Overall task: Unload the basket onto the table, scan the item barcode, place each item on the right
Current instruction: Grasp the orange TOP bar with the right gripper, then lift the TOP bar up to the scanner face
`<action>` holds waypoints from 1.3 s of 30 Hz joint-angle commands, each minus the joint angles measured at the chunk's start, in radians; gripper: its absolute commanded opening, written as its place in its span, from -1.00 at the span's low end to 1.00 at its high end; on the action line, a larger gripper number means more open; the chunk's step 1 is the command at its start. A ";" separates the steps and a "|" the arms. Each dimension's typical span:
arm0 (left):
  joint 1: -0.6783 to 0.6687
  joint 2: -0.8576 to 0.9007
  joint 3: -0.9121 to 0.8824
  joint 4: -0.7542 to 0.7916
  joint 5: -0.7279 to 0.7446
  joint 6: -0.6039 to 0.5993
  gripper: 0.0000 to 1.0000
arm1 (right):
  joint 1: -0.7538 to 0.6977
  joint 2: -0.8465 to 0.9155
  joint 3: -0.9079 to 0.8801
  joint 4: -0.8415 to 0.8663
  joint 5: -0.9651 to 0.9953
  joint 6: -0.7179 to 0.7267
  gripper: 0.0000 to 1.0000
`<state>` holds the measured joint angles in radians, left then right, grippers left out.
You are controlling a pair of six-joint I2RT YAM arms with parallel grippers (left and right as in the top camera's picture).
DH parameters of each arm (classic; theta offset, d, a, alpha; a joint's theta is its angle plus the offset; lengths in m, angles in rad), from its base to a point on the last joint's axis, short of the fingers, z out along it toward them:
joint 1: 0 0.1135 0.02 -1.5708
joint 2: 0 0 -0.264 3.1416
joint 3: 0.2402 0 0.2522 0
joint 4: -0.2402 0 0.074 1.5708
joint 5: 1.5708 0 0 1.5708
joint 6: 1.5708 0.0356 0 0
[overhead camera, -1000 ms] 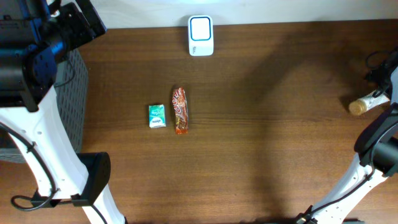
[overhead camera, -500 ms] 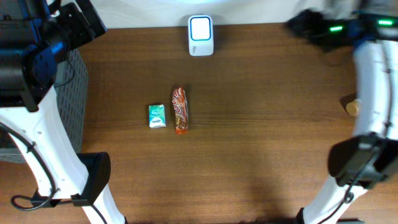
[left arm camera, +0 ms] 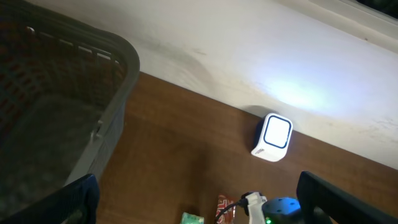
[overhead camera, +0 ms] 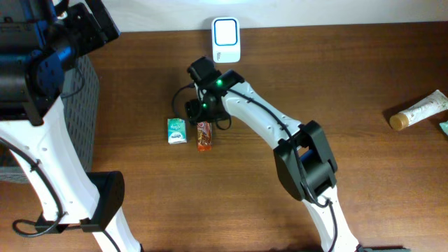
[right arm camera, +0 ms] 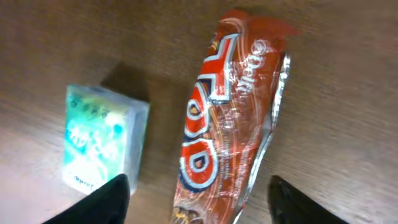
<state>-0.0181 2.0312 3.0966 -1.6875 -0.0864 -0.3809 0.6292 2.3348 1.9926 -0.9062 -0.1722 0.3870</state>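
The right arm has swung in from the far side of the table, so the right gripper (right arm camera: 199, 194) now hangs spread astride the red snack bar (overhead camera: 204, 137), which lies mid-table near the scanner (overhead camera: 226, 40), seemingly ready for a grab.

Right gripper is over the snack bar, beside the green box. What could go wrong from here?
1. One finger of the open right gripper stands close to the green box. Closing could nudge or trap the box along with the snack bar.
2. The bar lies flat in a glossy, crinkled wrapper, so the fingers may pinch only loose foil and slip.
3. No barcode shows on the upward face, so the bar may reach the scanner facing the wrong way.
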 commanded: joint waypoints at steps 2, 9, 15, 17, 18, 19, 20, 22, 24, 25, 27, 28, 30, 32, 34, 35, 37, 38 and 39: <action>0.002 -0.003 0.000 0.000 0.000 0.016 0.98 | 0.040 0.030 -0.007 -0.021 0.168 0.072 0.23; 0.002 -0.003 0.000 0.000 0.000 0.016 0.98 | 0.064 0.111 -0.007 -0.032 0.206 0.094 0.19; 0.002 -0.003 0.000 0.000 0.000 0.016 0.98 | 0.042 0.111 0.018 -0.026 0.207 0.093 -0.83; 0.002 -0.003 0.000 0.000 0.000 0.016 0.98 | 0.022 0.110 0.053 -0.043 0.206 0.093 -0.92; 0.002 -0.003 0.000 0.000 0.000 0.016 0.98 | 0.003 0.105 0.106 -0.073 0.207 0.093 -0.92; 0.002 -0.003 0.000 0.000 0.000 0.016 0.98 | -0.014 0.102 0.156 -0.095 0.206 0.088 -0.92; 0.002 -0.003 0.000 0.000 0.000 0.016 0.98 | -0.036 0.100 0.219 -0.108 0.207 0.057 -0.92; 0.002 -0.003 0.000 0.000 0.000 0.016 0.98 | -0.077 0.100 0.323 -0.090 0.234 -0.029 -0.92; 0.002 -0.003 0.000 0.000 0.000 0.016 0.98 | -0.111 0.100 0.359 -0.016 0.288 -0.074 -0.92; 0.002 -0.003 0.000 0.000 0.000 0.016 0.98 | -0.134 0.100 0.360 0.075 0.322 -0.110 -0.92; 0.002 -0.003 0.000 0.000 0.000 0.016 0.98 | -0.170 0.108 0.344 0.228 0.343 -0.178 -0.92; 0.002 -0.003 0.000 0.000 0.000 0.016 0.98 | -0.193 0.115 0.328 0.324 0.342 -0.193 -0.92; 0.002 -0.003 0.000 0.000 0.000 0.016 0.98 | -0.225 0.136 0.299 0.470 0.341 -0.192 -0.92; 0.002 -0.003 0.000 0.000 0.000 0.016 0.98 | -0.239 0.171 0.298 0.565 0.338 -0.192 -0.92; 0.002 -0.003 0.000 0.000 0.000 0.016 0.98 | -0.245 0.198 0.298 0.613 0.340 -0.192 -0.92; 0.002 -0.003 0.000 0.000 0.000 0.016 0.98 | -0.251 0.199 0.298 0.607 0.350 -0.192 -0.92; 0.002 -0.003 0.000 0.000 0.000 0.016 0.98 | -0.272 0.176 0.298 0.596 0.350 -0.188 -0.92; 0.002 -0.003 0.000 0.000 0.000 0.016 0.98 | -0.291 0.154 0.299 0.587 0.350 -0.188 -0.92; 0.002 -0.003 0.000 0.000 0.000 0.016 0.98 | -0.328 0.122 0.299 0.559 0.354 -0.156 -0.92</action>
<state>-0.0181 2.0312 3.0966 -1.6878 -0.0860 -0.3813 0.3695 2.5256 2.2894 -0.3214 0.1604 0.2024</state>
